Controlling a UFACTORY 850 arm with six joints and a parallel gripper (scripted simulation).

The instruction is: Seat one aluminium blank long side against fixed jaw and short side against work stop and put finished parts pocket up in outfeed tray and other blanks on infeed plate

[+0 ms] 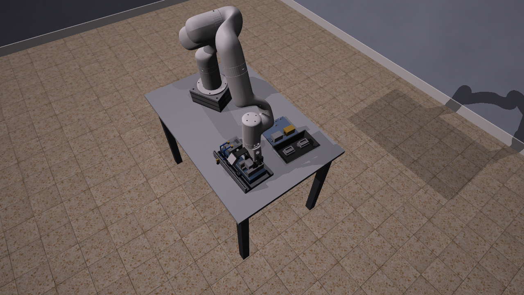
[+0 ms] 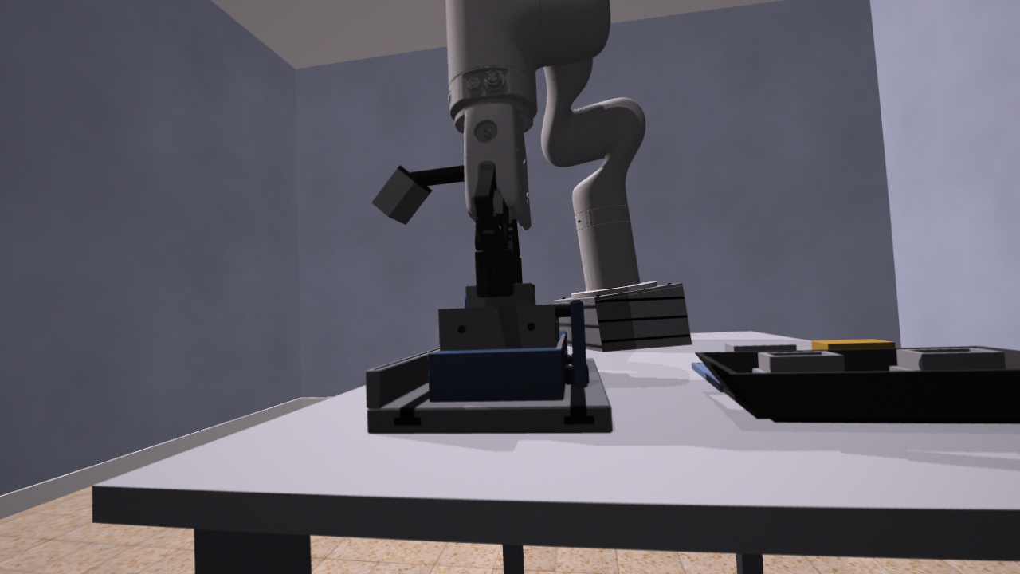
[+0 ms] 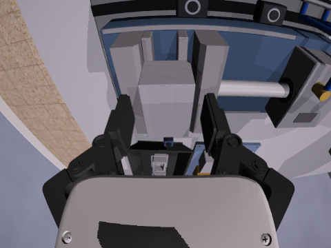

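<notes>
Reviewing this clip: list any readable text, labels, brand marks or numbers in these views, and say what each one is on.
None: no readable words, numbers or brand marks in any view.
The tool's grey housing bears only a plain dark patch, no letters.
The vise's black clamps show white ring marks, not characters.
The outfeed tray is unmarked.
</notes>
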